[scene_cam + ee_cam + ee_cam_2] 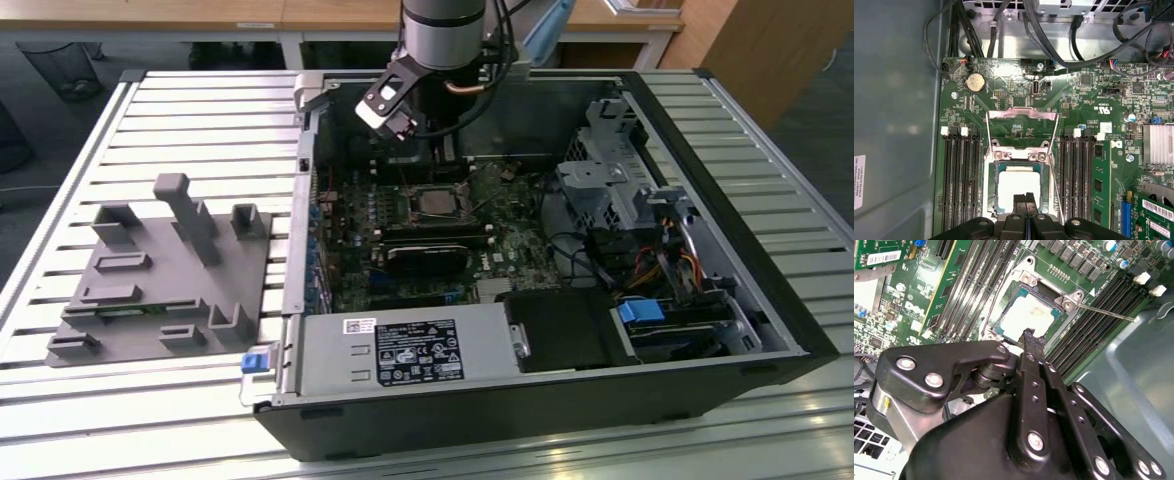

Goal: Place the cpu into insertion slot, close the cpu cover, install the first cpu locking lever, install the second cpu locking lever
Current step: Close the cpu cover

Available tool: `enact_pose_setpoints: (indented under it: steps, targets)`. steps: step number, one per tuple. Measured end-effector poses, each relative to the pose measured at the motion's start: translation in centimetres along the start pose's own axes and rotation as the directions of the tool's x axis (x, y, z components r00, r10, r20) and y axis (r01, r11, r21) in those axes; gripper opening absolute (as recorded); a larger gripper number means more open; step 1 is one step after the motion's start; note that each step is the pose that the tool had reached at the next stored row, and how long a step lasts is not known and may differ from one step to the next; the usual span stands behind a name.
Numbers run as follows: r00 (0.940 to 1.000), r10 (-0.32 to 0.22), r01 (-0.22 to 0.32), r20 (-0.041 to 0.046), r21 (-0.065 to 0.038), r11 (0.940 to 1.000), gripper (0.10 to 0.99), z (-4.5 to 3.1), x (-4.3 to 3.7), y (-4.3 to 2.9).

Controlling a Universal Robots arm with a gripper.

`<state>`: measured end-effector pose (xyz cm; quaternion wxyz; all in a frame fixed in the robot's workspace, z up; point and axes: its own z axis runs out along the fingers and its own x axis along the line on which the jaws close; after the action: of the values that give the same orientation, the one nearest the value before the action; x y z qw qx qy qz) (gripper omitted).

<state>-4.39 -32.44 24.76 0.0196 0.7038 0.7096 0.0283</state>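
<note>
Cpu: the small, flat, square, silvery-grey cpu (1016, 186) is lying seated in the insertion slot (989, 192), a square socket with a thin silvery rim on the green motherboard (1004, 85).
Cover: the thin silvery metal cpu cover (1021, 116), a frame with a cut-out middle, is standing swung open beyond the slot, not lying over the chip.
Lever: a thin silvery wire locking lever (1104, 311) is sticking out beside the slot, seemingly unhooked.
Gripper: the black two-fingered gripper (1025, 201) is hovering above the cpu, jaws pressing together with nothing showing between them.
Handling: the cover is looking light, thin and springy, probably bending if forced. Pushing its free outer bar, clear of the chip, is looking safest.
</note>
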Motion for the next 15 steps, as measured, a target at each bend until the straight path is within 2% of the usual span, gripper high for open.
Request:
enact_pose_setpoints:
  steps: [15]
  targets:
    - [1.0000, 0.000, 0.000, 0.0002, 0.000, 1.0000, 0.106, -0.15, -0.18, 0.25]
